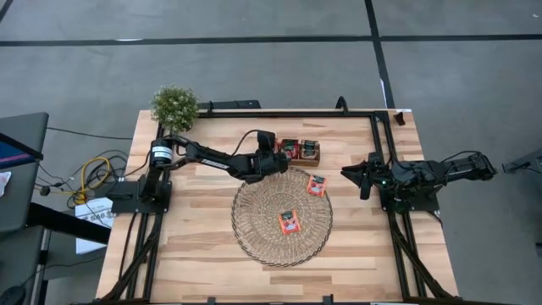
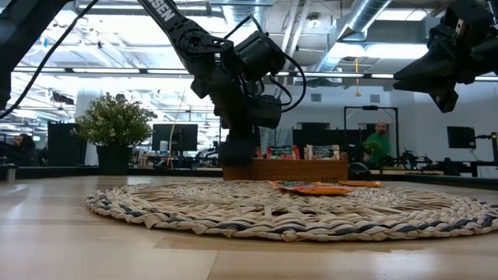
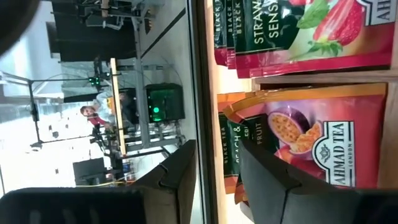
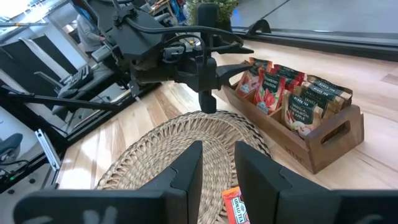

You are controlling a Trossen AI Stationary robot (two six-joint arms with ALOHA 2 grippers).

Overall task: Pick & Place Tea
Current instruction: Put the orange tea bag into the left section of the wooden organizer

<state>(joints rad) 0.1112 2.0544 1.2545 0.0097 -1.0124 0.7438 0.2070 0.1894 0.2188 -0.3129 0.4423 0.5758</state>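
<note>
The left gripper [image 1: 273,156] stands at the end of the wooden tray [image 1: 315,160], fingers pointing mostly sideways toward it, close to the upright tea sachets [image 1: 299,148] filed in the tray's compartments. In the left wrist view its two dark fingers [image 3: 267,180] stand a little apart with nothing between them; just past them are the tray's orange peach and passion fruit sachets [image 3: 311,134], and in the next compartment, the strawberry ones [image 3: 292,28]. Two more sachets lie flat on the round woven straw mat [image 1: 254,222]: one red-orange sachet [image 1: 317,185] near the mat's rim, toward the tray and nearer this gripper, and another [image 1: 290,221] farther off, near the mat's middle. The right gripper [image 1: 366,180] hangs raised above the table beyond the mat's far side from the left one; its fingers [image 4: 186,171] are slightly parted and hold nothing. A potted plant [image 1: 174,106] stands at the table's corner behind the left arm.
</note>
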